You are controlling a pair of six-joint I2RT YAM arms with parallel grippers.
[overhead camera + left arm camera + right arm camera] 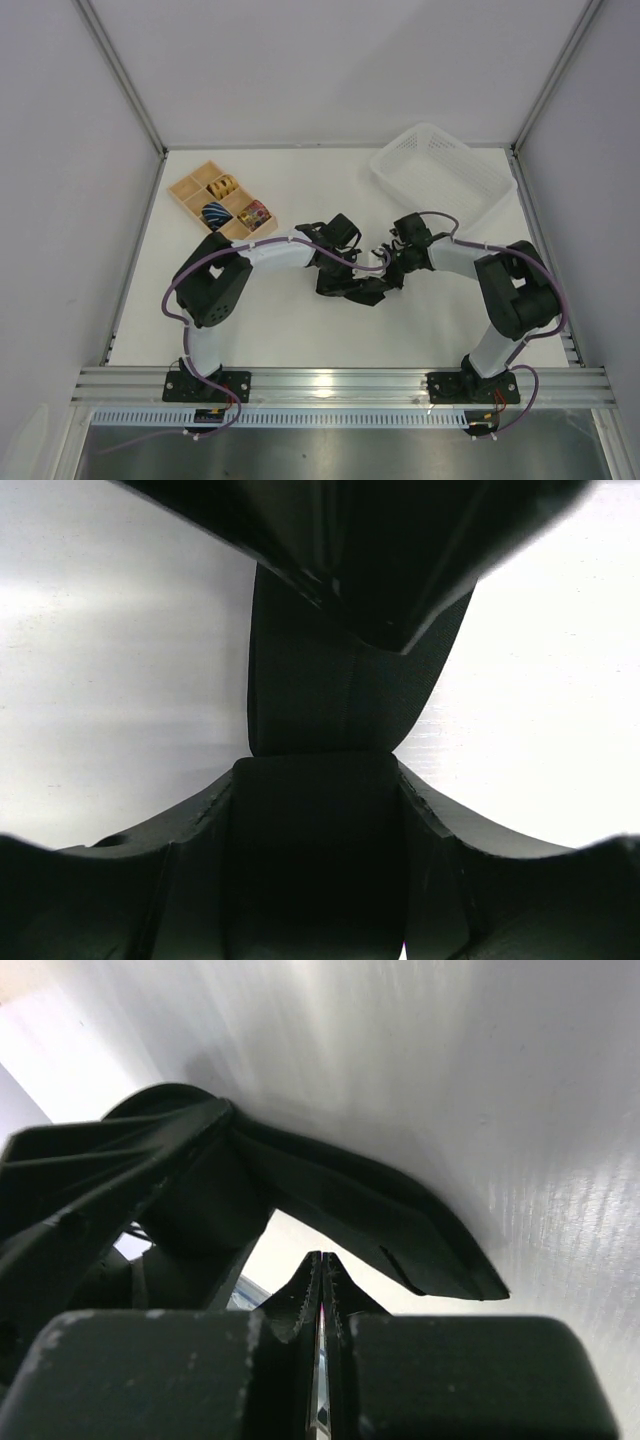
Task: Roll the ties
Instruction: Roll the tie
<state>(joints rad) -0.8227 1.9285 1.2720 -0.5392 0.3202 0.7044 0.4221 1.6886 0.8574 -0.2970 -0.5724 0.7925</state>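
A black tie (pixel 355 288) lies bunched on the white table between my two grippers. In the left wrist view the tie (pixel 330 690) runs as a dark strip from under the wrist into the jaws, and a black bundle of it fills the gap between the fingers. My left gripper (pixel 343 272) (pixel 318 780) is part open around it. My right gripper (pixel 392 268) (pixel 322 1260) is shut with its toothed fingertips together and nothing between them. It sits just short of the tie's wide pointed end (pixel 400 1225), which lies curled on the table.
A wooden divided tray (pixel 190 192) at the back left holds a yellow roll (pixel 222 185), a blue striped roll (pixel 216 214) and a multicoloured roll (pixel 255 213). A white plastic basket (pixel 443 180) stands at the back right. Grey walls enclose the table.
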